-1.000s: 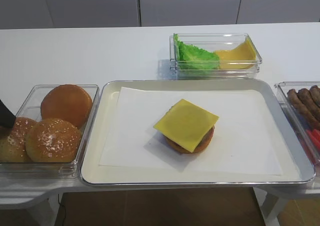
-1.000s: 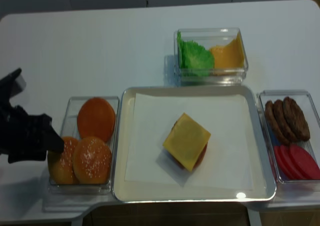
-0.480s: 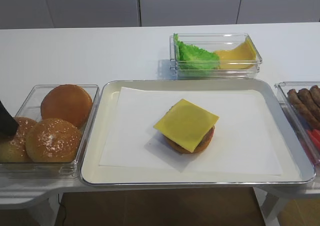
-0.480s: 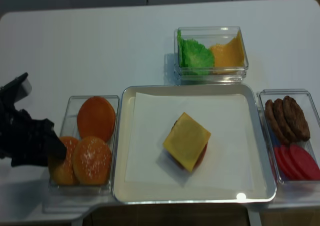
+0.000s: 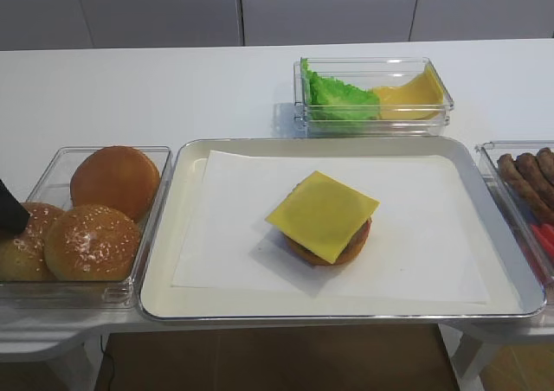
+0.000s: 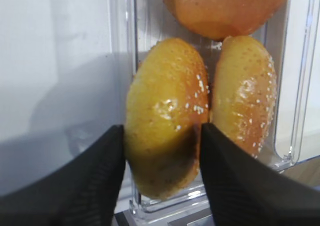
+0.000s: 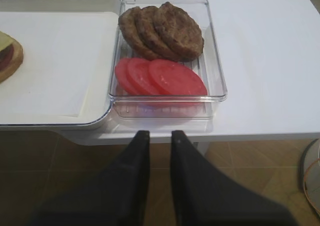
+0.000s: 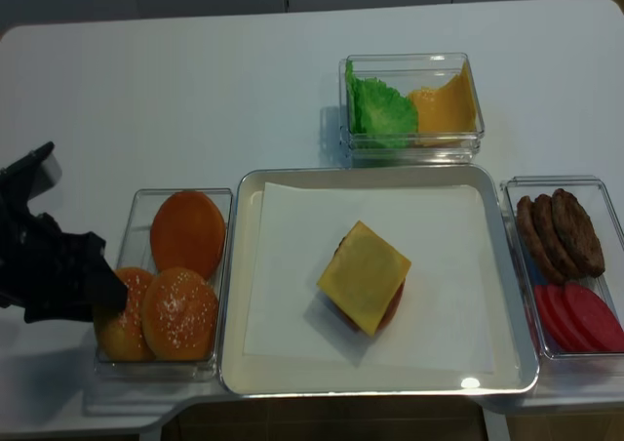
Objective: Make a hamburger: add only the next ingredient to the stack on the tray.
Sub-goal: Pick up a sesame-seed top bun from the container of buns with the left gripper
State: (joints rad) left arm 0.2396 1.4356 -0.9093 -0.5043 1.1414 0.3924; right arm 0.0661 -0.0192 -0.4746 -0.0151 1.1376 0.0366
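Observation:
Two sesame bun tops lie in the clear bin at the left. My left gripper is closing on the outer bun top, one finger against each of its sides. That bun still rests in the bin, beside the other seeded bun. From above, the left gripper reaches in from the bin's left side. The stack, with its square cheese slice on top, sits mid-tray. My right gripper hangs in front of the table's front edge, slightly open and holding nothing.
A smooth seedless bun fills the back of the bun bin. A bin of lettuce and cheese slices stands behind the tray. Patties and tomato slices fill a bin right of the tray.
My left gripper's fingers have closed in against the outer sesame bun's sides and the arm has shifted slightly. The right gripper and the stack have not moved.

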